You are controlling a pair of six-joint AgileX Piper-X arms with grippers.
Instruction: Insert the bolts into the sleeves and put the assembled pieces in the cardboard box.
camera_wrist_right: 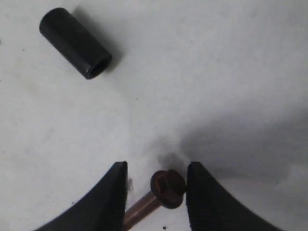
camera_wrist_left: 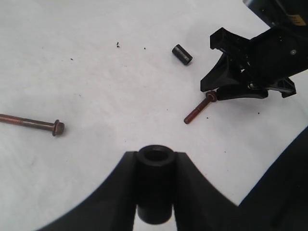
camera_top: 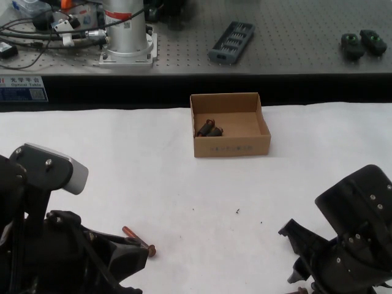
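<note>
Bolt (camera_wrist_right: pixel 168 188) lies flat on the white sheet (camera_top: pixel 184 184), near side, under the right arm. Its head sits between the fingers of the right gripper (camera_wrist_right: pixel 157 166). That gripper is not yet clamped: clear gap on one side of the head, the other finger almost touching it. Left gripper (camera_wrist_left: pixel 155 155) is clenched on a sleeve (camera_wrist_left: pixel 155 187), open bore facing its wrist camera.

Risks as I judge them:
- The fingers are lined up on the head, not the shank. The head is short and faceted, so closing there could squirt the bolt out or let it pivot and hang crooked, spoiling alignment with the bore
- The fingers are off-centre. The nearer one would push the head sideways first, and the bolt may roll on the sheet
- The bore looks only a little wider than the shank, so a small tilt could jam at the mouth
- The two arms are well apart for now; I'll watch for a knock while mating

Look of the bolt: dull coppery brown, hex head with a flange, long thin shank running out away from the wrist. I can't make out the thread.

Also noted: second bolt (camera_wrist_left: pixel 31 124) well apart, on the left side; loose sleeve (camera_wrist_right: pixel 74 42) on its side near the right gripper; box (camera_top: pixel 231 147) at the far middle of the sheet holds two assembled pieces (camera_top: pixel 209 128)
</note>
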